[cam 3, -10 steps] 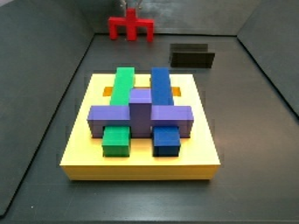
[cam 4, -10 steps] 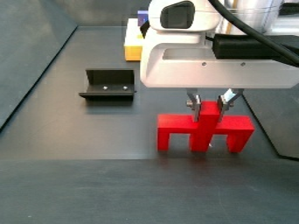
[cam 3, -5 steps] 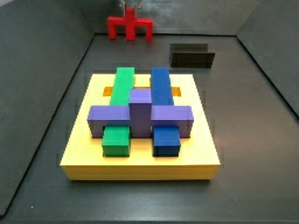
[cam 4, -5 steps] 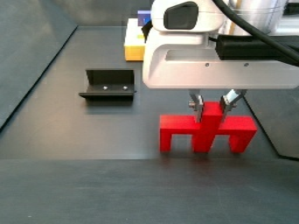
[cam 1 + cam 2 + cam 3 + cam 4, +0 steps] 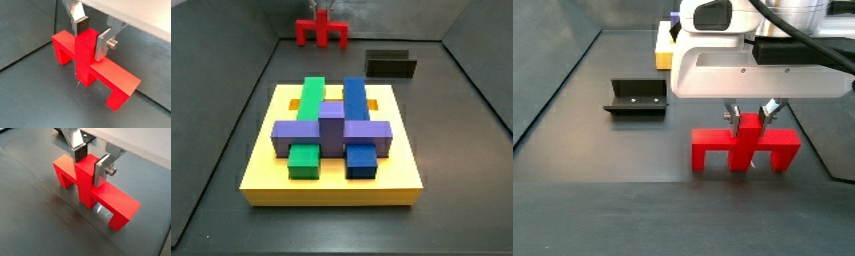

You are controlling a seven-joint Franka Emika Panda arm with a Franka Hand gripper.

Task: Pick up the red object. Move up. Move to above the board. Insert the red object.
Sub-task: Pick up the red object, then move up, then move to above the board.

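1. I have the gripper (image 5: 90, 34) on the upright stem of the red object (image 5: 93, 67); the silver fingers (image 5: 104, 44) stand narrowly apart, one on each side of the stem and pressed against its faces, so I judge the grasp is made.
2. The red object stands well apart from the board (image 5: 262, 165), beyond its far edge near the back wall in a side view (image 5: 322, 30); the fixture (image 5: 392, 65) lies between them, off to one side.
3. Handling, as I judge it: the piece looks rigid and light, a solid moulded block with smooth, faintly glossy faces; it may slip a little under flat pads, but it is not fragile.
4. The stem is the right place to hold; it sits mid-bar, so the two legs should hang balanced; the flat parallel faces suit the pads.
5. The legs look to be still resting on the floor in a wrist view (image 5: 120, 208), though I cannot be certain; a faint reflection shows beneath them.
6. Against half a second ago: in a side view the red object (image 5: 746, 148) sits at the same height and has shifted a touch sideways along with the gripper (image 5: 751, 113); the board and fixture are unchanged.
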